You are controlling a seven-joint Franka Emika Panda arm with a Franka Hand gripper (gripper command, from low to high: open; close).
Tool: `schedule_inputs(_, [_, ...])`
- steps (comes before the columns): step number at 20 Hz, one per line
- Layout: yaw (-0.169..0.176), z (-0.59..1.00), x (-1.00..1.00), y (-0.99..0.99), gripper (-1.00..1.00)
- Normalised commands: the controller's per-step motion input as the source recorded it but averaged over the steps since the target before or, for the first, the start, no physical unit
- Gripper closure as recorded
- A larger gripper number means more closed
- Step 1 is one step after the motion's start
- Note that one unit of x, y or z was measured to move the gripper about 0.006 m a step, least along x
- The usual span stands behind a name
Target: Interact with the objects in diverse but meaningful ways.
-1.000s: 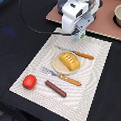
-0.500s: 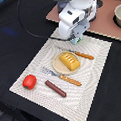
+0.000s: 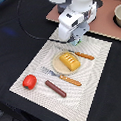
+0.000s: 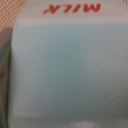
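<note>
Striped cream placemat point(image 3: 91, 67) is lying on a dark tabletop point(image 3: 17, 50), with a brown mat point(image 3: 105, 20) beyond it carrying a grey pot point(image 3: 120, 14) at the exterior view's right edge. 1 white robot arm is hanging over the placemat's far edge, its gripper point(image 3: 73, 41) low to the cloth and mostly hidden by the arm's body. From the wrist view, a pale teal milk carton point(image 4: 67, 70) is filling nearly the whole picture, its red lettering readable, so the gripper is sitting right at the carton; the fingers are pinching it.

Judging by this, the step in hand is setting down the carton at the far edge.

Nearby, a yellow bread piece point(image 3: 69, 61) is resting on a tan plate point(image 3: 59, 68), flanked by a knife point(image 3: 82, 55) and a fork point(image 3: 63, 78). 1 sausage point(image 3: 55, 88) and 1 tomato point(image 3: 29, 81) are lying nearer the camera.

Open room is lying toward the exterior view's right side of the placemat; the next move is probably opening the fingers to release the carton, with the knife lying just beside the gripper.
</note>
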Motion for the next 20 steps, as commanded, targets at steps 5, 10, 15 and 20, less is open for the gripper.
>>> schedule_inputs(5, [0.0, 0.13, 0.39, 0.12, -1.0])
schedule_inputs(10, [0.012, 0.92, 0.01, 0.0, -1.0])
schedule_inputs(15, [0.0, 1.0, 0.0, 0.0, -1.0])
schedule_inputs(20, [0.0, 1.0, 0.01, -0.04, -1.0])
